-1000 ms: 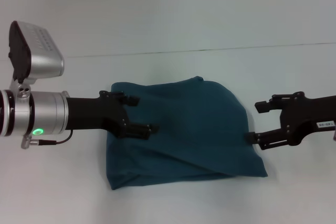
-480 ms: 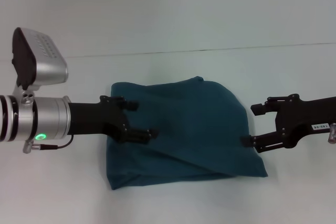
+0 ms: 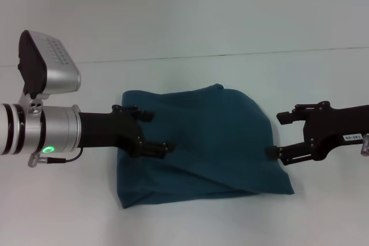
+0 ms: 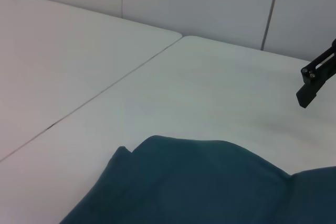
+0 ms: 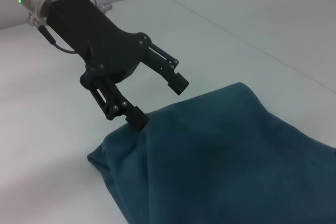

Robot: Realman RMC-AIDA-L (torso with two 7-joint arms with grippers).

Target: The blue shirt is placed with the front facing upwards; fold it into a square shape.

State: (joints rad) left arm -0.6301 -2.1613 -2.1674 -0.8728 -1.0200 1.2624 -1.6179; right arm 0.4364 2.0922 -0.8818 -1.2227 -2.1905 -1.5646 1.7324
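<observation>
The blue shirt lies folded into a rough, rumpled square in the middle of the white table; no lettering shows. My left gripper is open over the shirt's left edge, with nothing between its fingers. From the right wrist view the left gripper has its lower fingertip close to the edge of the shirt. My right gripper is open just off the shirt's right edge and holds nothing. The left wrist view shows the shirt and one finger of the right gripper.
The white table has a seam running across behind the shirt. Bare tabletop lies in front of the shirt and on both sides of it. The left arm's silver wrist housing stands at the far left.
The shirt has not moved. The left arm's wrist housing has shifted a little right and down. The right gripper has edged slightly left. Both stay open.
</observation>
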